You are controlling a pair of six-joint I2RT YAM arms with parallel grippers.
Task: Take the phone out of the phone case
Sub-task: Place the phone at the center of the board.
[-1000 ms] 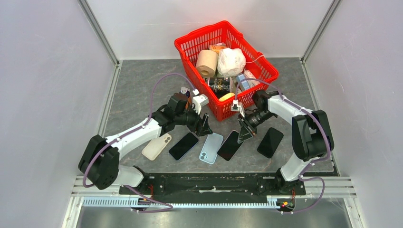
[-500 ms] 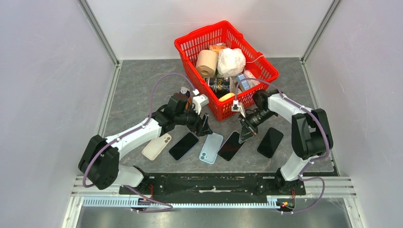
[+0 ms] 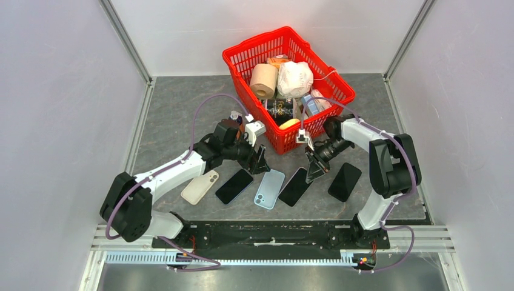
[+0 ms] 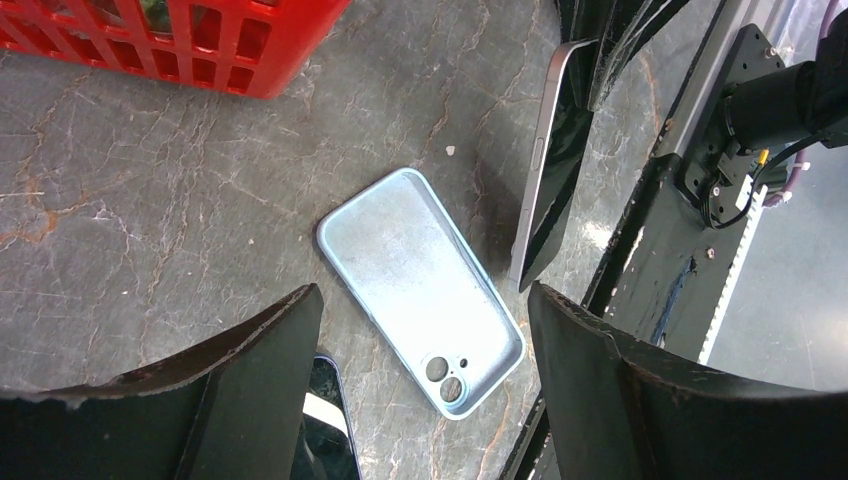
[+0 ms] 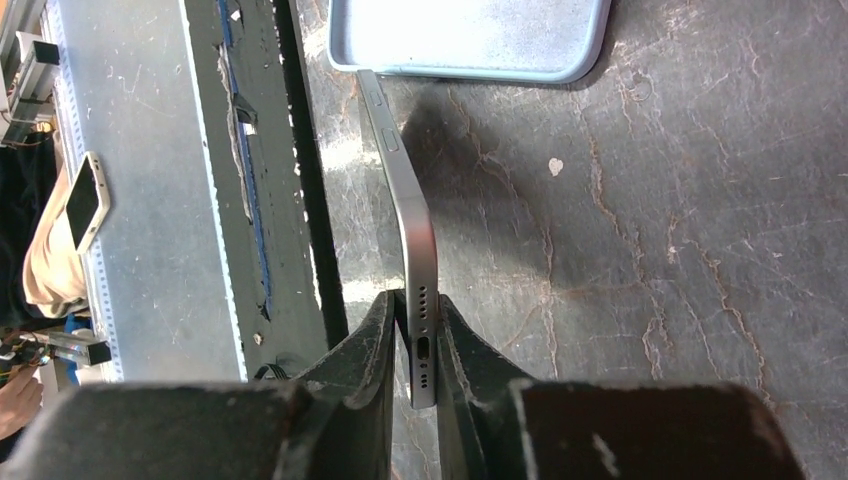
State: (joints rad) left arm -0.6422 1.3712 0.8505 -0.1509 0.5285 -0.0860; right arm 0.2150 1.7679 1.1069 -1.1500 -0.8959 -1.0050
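Observation:
An empty light blue phone case point(image 3: 269, 188) lies open side up on the grey table; it also shows in the left wrist view point(image 4: 420, 287) and the right wrist view point(image 5: 470, 38). My right gripper point(image 3: 315, 170) is shut on the charging-port end of a black phone point(image 3: 296, 185), held on edge and tilted beside the case; the phone also shows in the right wrist view point(image 5: 410, 225) and the left wrist view point(image 4: 552, 165). My left gripper point(image 3: 262, 165) is open and empty, hovering above the case's far end.
A red basket point(image 3: 242, 54) of groceries stands right behind both grippers. A beige case point(image 3: 199, 187), a black phone point(image 3: 234, 185) and another black phone point(image 3: 345, 181) lie in the same row. The black base rail point(image 3: 267, 233) runs along the near edge.
My right gripper has shifted slightly and the held phone is still beside the blue case. The left arm has not moved.

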